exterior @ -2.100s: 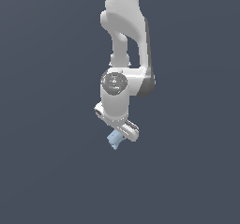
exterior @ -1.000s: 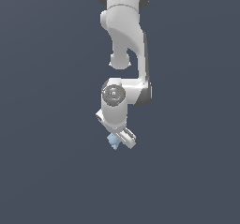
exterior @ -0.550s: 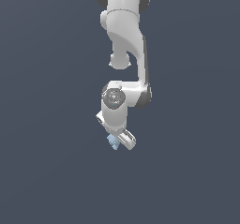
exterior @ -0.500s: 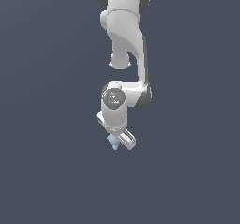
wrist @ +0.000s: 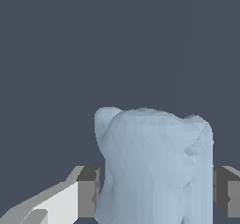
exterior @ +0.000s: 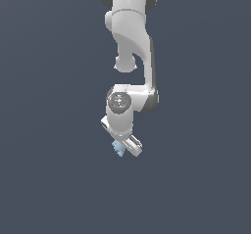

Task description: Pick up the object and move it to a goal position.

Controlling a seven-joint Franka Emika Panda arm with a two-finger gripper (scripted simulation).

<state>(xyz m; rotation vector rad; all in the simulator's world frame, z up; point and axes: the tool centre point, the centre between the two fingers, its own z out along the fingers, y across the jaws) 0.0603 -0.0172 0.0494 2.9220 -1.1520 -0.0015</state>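
The object (exterior: 117,148) is a small pale light-blue lumpy block, peeking out below the white hand in the exterior view. In the wrist view the object (wrist: 154,167) fills the space between the two fingers, with a dark pad (wrist: 89,192) pressed on one side and another against the opposite side. My gripper (exterior: 122,147) is shut on the object, and the arm reaches down from the top of the exterior view. Part of the object is hidden behind the hand there.
Plain dark blue-grey background (exterior: 49,130) surrounds the arm in both views. No other objects, containers or edges show.
The hand has hardly moved in the exterior view and the arm is in nearly the same place. The grip on the object is new.
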